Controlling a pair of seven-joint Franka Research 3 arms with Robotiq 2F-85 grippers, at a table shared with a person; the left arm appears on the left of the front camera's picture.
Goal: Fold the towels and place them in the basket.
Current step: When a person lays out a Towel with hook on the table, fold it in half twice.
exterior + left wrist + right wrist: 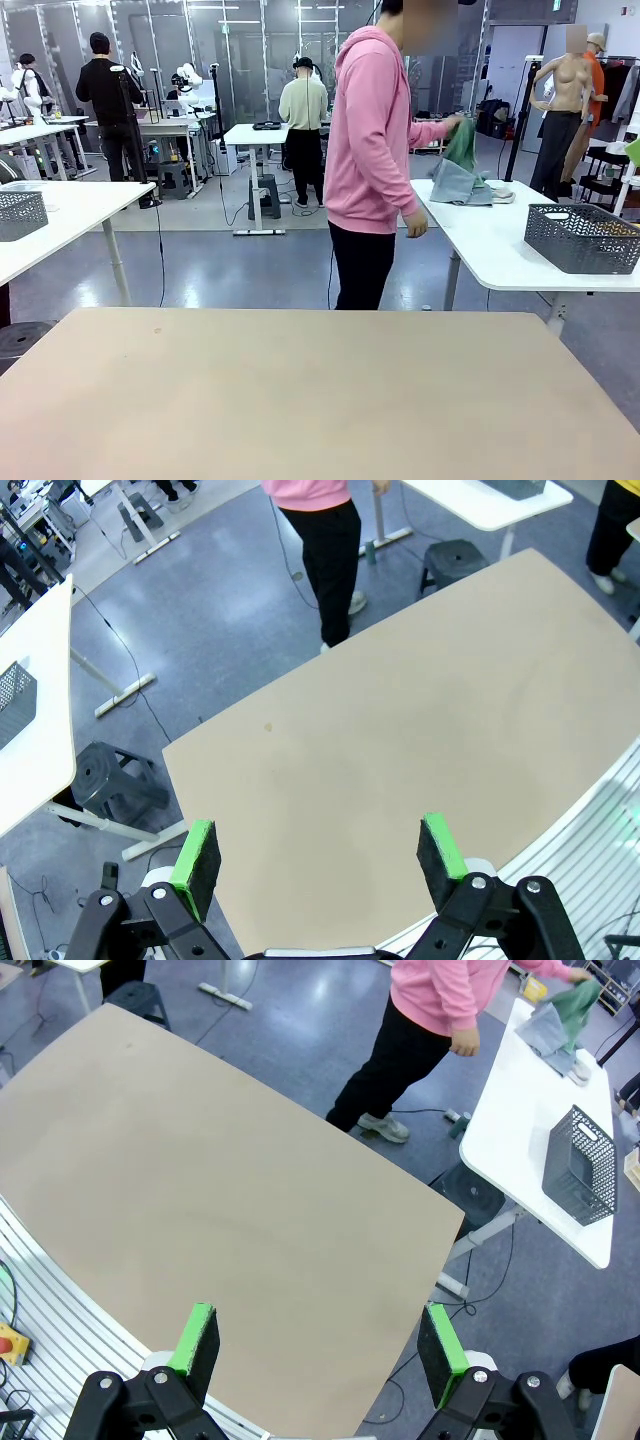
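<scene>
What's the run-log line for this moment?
left gripper: open above beige table | right gripper: open above it | person: holding green towel over grey towels at white side table | wire basket: same table

Bright, even overhead light glares softly off the floor (215,262) at nine o'clock; wrist views bend at their edges.

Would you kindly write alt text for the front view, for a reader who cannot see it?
A person in a pink hoodie stands beyond the beige table, turned to a white side table and holding a green towel up over a grey towel. A dark mesh basket sits on that side table, nearer the camera.
</scene>
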